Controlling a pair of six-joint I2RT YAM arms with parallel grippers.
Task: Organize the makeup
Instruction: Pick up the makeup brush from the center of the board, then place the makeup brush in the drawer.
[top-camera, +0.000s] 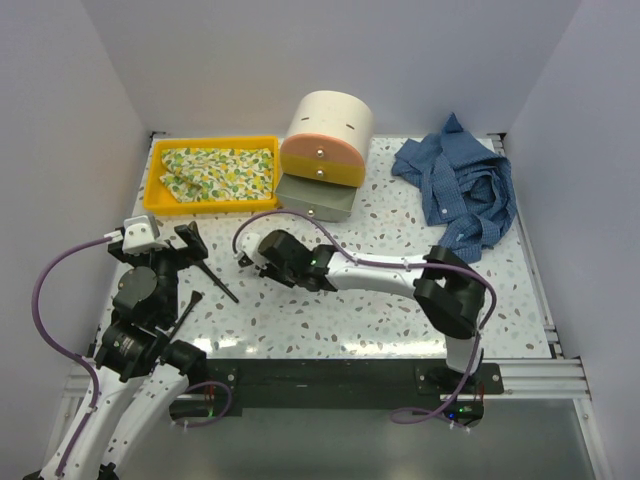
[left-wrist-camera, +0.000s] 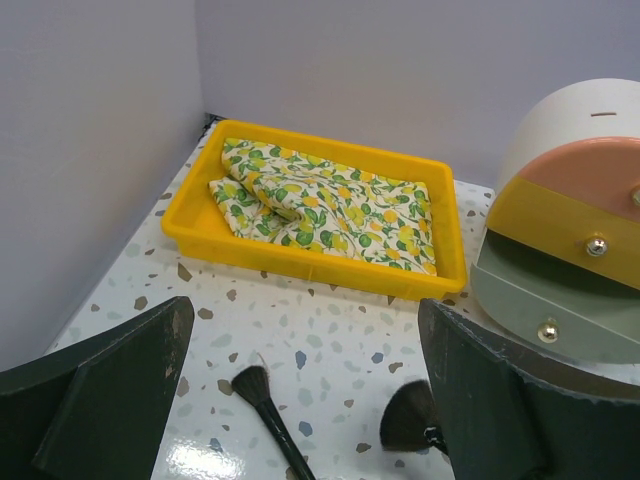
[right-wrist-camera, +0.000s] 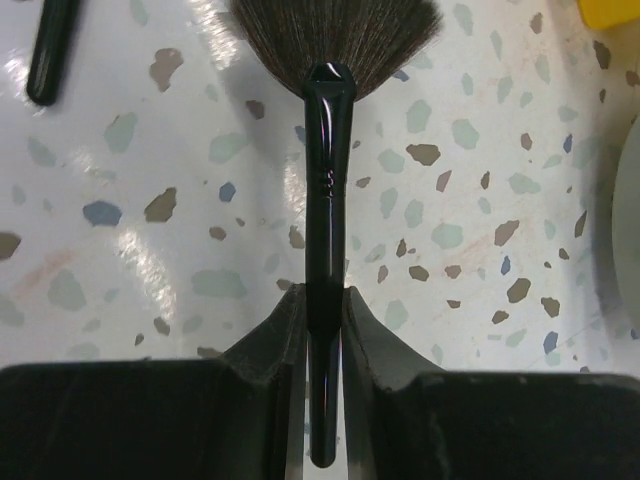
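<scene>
My right gripper (right-wrist-camera: 322, 300) is shut on the handle of a dark fan-headed brush (right-wrist-camera: 330, 170). The brush points away from the gripper, low over the speckled table. In the top view the right gripper (top-camera: 250, 258) reaches to the left of centre. The fan head also shows in the left wrist view (left-wrist-camera: 410, 415), partly behind my right-hand finger. A second thin dark brush with a round head (left-wrist-camera: 262, 395) lies on the table between the fingers of my open, empty left gripper (left-wrist-camera: 305, 330). The top view shows it as well (top-camera: 218, 285). No palettes or green discs are in view.
A yellow tray (top-camera: 160, 198) holding the leaf-patterned cloth (top-camera: 220, 172) stands at the back left. Beside it is a cream drawer unit (top-camera: 325, 130) with its grey-green bottom drawer (top-camera: 315, 198) pulled out. The blue cloth (top-camera: 460, 185) lies at the back right. White walls close in the sides.
</scene>
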